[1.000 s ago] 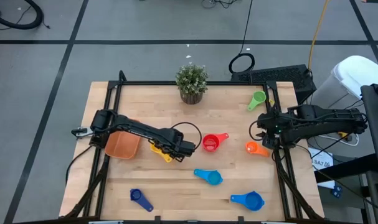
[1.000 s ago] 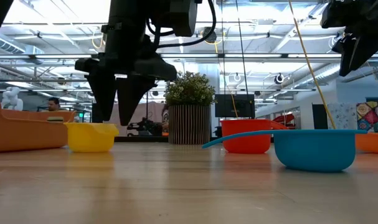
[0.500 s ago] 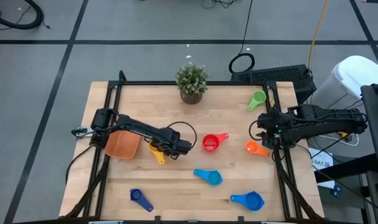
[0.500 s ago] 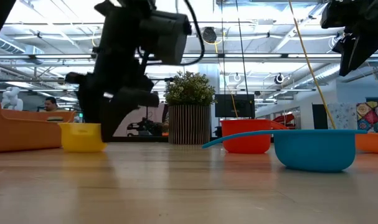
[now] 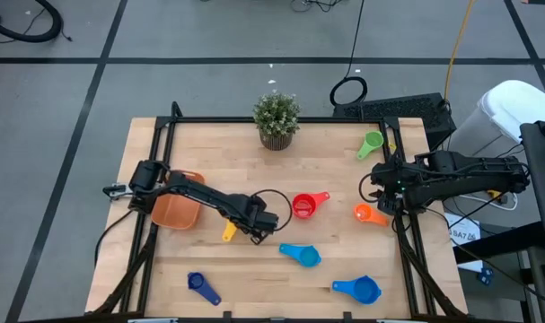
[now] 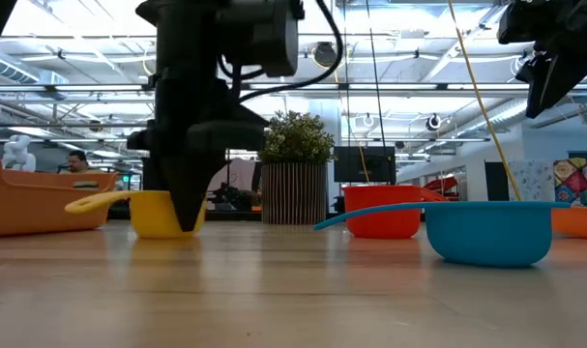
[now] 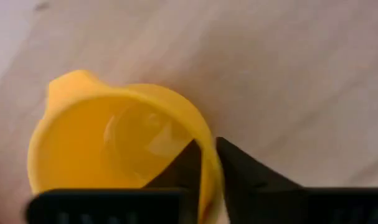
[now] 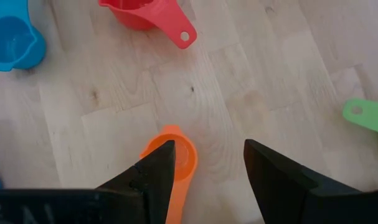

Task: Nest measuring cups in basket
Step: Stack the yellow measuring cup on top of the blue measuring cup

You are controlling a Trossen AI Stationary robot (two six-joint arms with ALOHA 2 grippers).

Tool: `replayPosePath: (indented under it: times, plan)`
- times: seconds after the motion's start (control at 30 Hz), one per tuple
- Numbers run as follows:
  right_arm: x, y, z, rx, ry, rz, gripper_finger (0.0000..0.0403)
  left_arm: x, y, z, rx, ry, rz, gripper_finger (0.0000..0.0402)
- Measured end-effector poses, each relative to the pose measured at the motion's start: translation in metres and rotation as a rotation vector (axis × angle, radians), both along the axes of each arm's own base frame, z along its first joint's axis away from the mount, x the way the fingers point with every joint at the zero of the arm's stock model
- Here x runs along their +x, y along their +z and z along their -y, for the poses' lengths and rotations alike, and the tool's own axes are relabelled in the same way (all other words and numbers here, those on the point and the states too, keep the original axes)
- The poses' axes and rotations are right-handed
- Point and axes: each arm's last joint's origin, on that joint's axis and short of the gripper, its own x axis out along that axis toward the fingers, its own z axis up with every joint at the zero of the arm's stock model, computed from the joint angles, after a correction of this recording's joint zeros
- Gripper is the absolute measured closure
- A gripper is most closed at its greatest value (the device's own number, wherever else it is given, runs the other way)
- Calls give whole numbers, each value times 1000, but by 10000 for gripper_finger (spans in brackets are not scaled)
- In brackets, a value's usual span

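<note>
Yellow cup (image 7: 114, 149): on the table mid-left, just right of the basket (image 5: 175, 210), rim pinched.
Left gripper (image 7: 207, 163): clamped on that rim, one finger inside the bowl.
Right gripper (image 8: 206, 167): jaws apart, hanging over the orange cup (image 8: 176, 163) by the right edge.

My matt black fingers (image 7: 238, 171) pinch the glossy, smooth yellow plastic measuring cup (image 7: 114, 143); beneath it, the table (image 5: 254, 278) is pale, satin-finished wood planking.
</note>
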Motion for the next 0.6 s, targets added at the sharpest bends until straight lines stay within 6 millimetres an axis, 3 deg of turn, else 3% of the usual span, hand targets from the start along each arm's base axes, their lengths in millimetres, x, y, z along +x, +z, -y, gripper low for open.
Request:
replayPosePath:
  times: [0.07,0.33,0.6]
  plan:
    - [0,0,0,0,0,0,220,3,0,6,-6,-43,35,389]
    - [1,1,0,10,-20,18,220,14,3,25,4,-228,190,394]
    - [18,-1,-1,56,-26,173,220,30,12,33,82,-366,347,396]
